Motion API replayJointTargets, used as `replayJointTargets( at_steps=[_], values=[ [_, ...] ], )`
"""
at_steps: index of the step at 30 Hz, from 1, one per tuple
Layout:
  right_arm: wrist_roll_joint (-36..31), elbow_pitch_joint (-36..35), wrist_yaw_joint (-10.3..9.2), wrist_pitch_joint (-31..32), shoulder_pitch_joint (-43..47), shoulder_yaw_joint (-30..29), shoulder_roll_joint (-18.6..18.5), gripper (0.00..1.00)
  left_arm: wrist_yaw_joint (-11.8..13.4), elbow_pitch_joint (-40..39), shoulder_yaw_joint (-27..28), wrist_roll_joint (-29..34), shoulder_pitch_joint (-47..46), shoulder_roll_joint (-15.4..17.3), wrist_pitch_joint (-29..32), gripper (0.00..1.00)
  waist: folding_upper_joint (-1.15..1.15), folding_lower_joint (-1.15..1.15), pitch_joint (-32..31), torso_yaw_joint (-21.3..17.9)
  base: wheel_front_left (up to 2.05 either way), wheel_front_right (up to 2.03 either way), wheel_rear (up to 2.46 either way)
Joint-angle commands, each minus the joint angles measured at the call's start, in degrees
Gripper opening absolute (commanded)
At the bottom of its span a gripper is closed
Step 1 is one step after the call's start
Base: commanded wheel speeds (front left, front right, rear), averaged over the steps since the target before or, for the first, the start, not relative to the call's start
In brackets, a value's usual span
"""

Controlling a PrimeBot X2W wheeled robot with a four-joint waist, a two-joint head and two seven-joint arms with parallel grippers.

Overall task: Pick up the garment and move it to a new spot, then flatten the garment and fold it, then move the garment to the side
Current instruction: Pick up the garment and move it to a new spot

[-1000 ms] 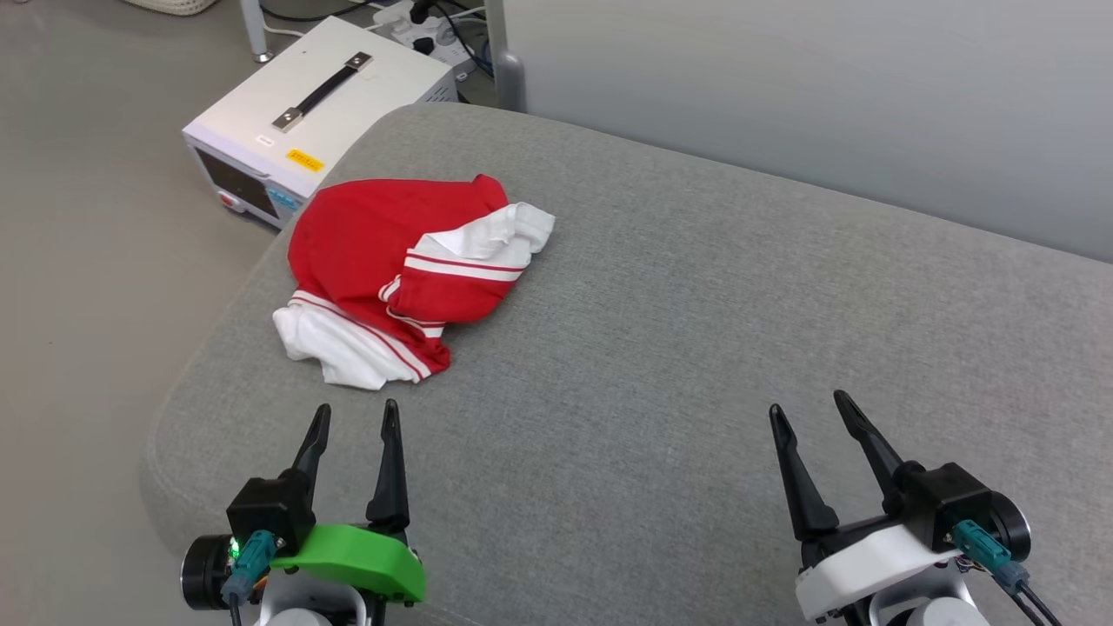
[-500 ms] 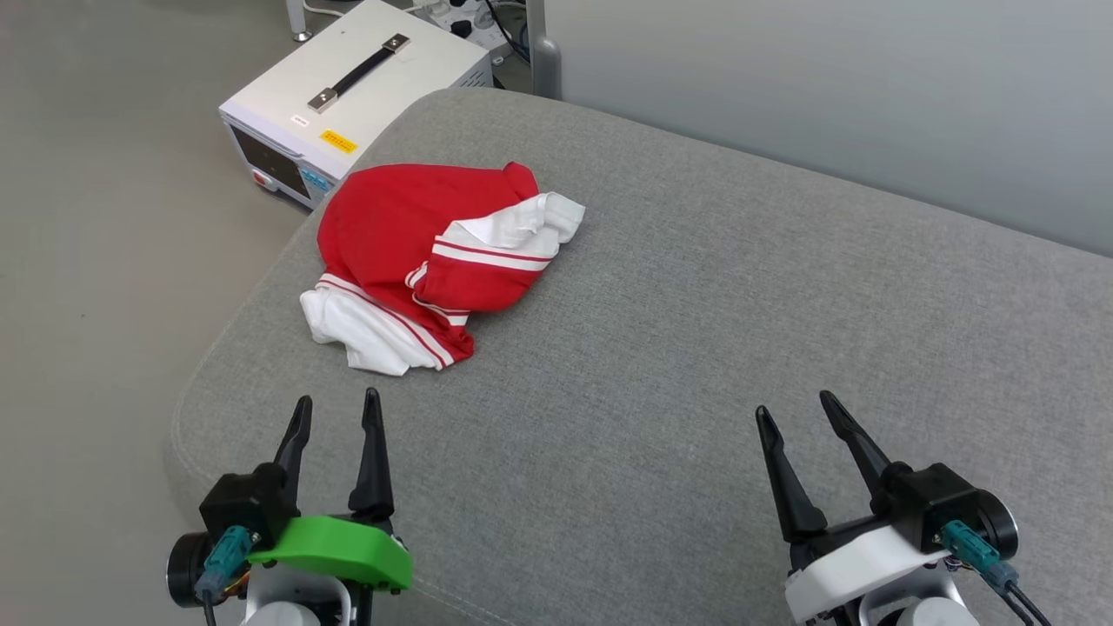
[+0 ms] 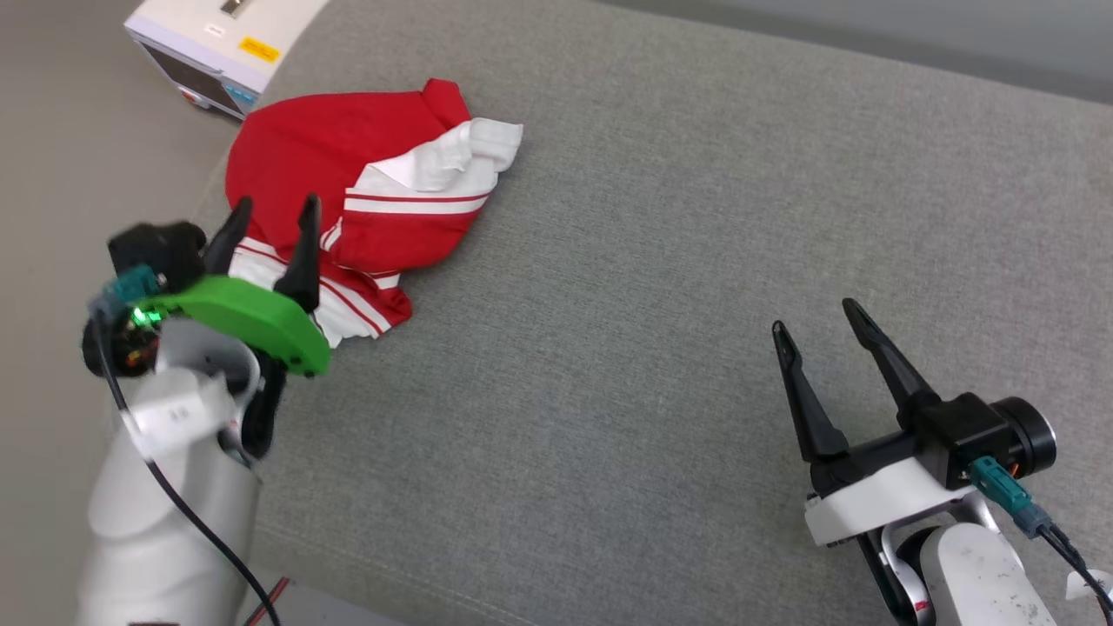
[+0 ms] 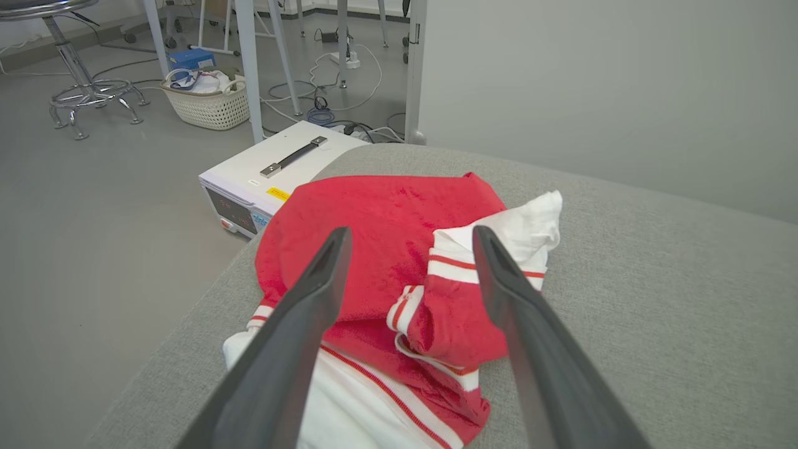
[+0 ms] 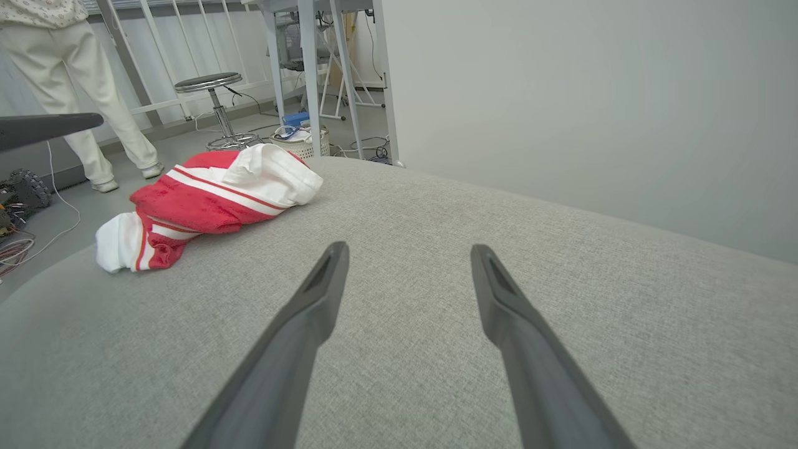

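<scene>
Toward the far left corner of the wide grey fabric cushion (image 3: 661, 261) lay the garment (image 3: 348, 165), a crumpled red jersey T-shirt with white sleeves and red-and-white striped trim. It was heaped rather than flat, with one white sleeve bunched at its far right side and more white cloth at its near left edge. Over that near left edge hung the left claw (image 3: 276, 202), green-shelled, its two long dark fingers spread wide. From its own wrist camera the left claw (image 4: 411, 231) framed the red folds of the garment (image 4: 386, 237) between its fingers; whether the tips touched the cloth could not be told. Well apart at the near right, the white-shelled right claw (image 3: 812, 316) was likewise spread, holding nothing, above bare cushion. On the floor just beyond the cushion's far left corner stood a white box-shaped device with a black handle (image 4: 274, 174). Farther off were a pale woven basket (image 4: 209, 103), a round metal stool (image 5: 209, 81) and a person in light trousers (image 5: 106, 112).
</scene>
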Motion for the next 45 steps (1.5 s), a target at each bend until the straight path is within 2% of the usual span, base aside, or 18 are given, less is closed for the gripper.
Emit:
replayJointTargets(
  at_steps=[1, 2, 5, 11, 15, 21, 22, 23, 32, 36, 39, 45],
  values=[
    [-0.5, -0.6, -0.03, -0.5, -1.3, 0.1, -0.4, 1.00, -0.3, 1.6, -1.3, -3.1, -3.2, 1.5, 3.5, 1.00, 0.00, -0.01, 6.7, -4.9, 0.00, 0.00, 0.00],
    [-0.6, -0.8, -0.03, -0.5, -1.6, 0.2, -0.5, 1.00, -0.3, 2.3, -2.8, -5.6, -4.8, 2.3, 6.5, 1.00, 0.00, -0.01, 7.4, -5.3, 0.00, 0.00, 0.00],
    [-0.7, -1.1, -0.03, -0.5, -2.6, 0.6, -0.5, 1.00, -0.3, 4.2, -8.2, -11.9, -9.0, 7.8, 16.8, 1.00, 0.00, -0.01, 9.8, -6.8, 0.00, 0.00, 0.00],
    [-1.6, -1.4, -0.03, -0.5, -4.4, 1.6, -1.0, 1.00, -0.3, 7.7, -13.0, -21.8, -13.8, 15.4, 28.9, 1.00, 0.00, -0.01, 13.7, -9.3, 0.00, 0.00, 0.00],
    [-1.8, -1.6, -0.03, -0.5, -5.3, 1.9, -1.3, 1.00, -0.3, 10.5, -15.8, -26.1, -15.1, 17.9, 34.0, 1.00, 0.00, -0.01, 15.4, -10.6, 0.00, 0.00, 0.00],
    [-2.0, -1.9, -0.03, -0.5, -5.8, 1.5, -1.0, 1.00, -0.3, 11.9, -18.5, -31.9, -14.9, 19.1, 36.4, 1.00, 0.00, -0.01, 16.3, -11.8, 0.00, 0.00, 0.00],
    [-2.0, -1.9, -0.03, -0.5, -5.8, 1.5, -1.0, 1.00, -0.3, 11.9, -18.8, -32.8, -14.7, 19.1, 36.8, 0.39, 0.00, -0.01, 16.3, -11.9, 0.00, 0.00, 0.00],
    [-2.1, -1.7, -0.03, -0.5, -5.6, 1.1, -0.9, 1.00, -0.3, 10.8, -20.1, -35.1, -14.1, 19.4, 36.5, 0.00, 0.00, -0.01, 15.8, -11.8, 0.00, 0.00, 0.00],
    [-2.3, 0.0, -0.03, -0.5, -4.9, 0.3, 0.0, 1.00, -0.3, 8.0, -21.6, -37.6, -12.8, 21.4, 29.5, 0.00, 0.00, -0.01, 10.4, -11.3, 0.00, 0.00, 0.00],
    [-1.8, 0.9, -0.03, -0.5, -3.9, -0.1, 0.8, 1.00, -0.3, 5.9, -21.4, -35.4, -12.8, 22.6, 20.5, 0.00, 0.00, -0.01, 6.2, -11.4, 0.00, 0.00, 0.00],
    [-1.4, 1.3, -0.03, -0.5, -2.9, -0.7, 1.3, 1.00, -0.3, 4.7, -21.8, -34.1, -12.4, 22.7, 16.2, 0.00, 0.00, -0.01, 3.0, -11.9, 0.00, 0.00, 0.00],
    [-0.8, 1.5, -0.03, -0.5, -0.6, -3.5, 2.1, 1.00, -0.2, 0.2, -23.1, -32.3, -11.4, 23.4, 13.2, 0.00, 0.00, -0.01, -2.6, -13.1, 0.00, 0.00, 0.00]
  ],
)
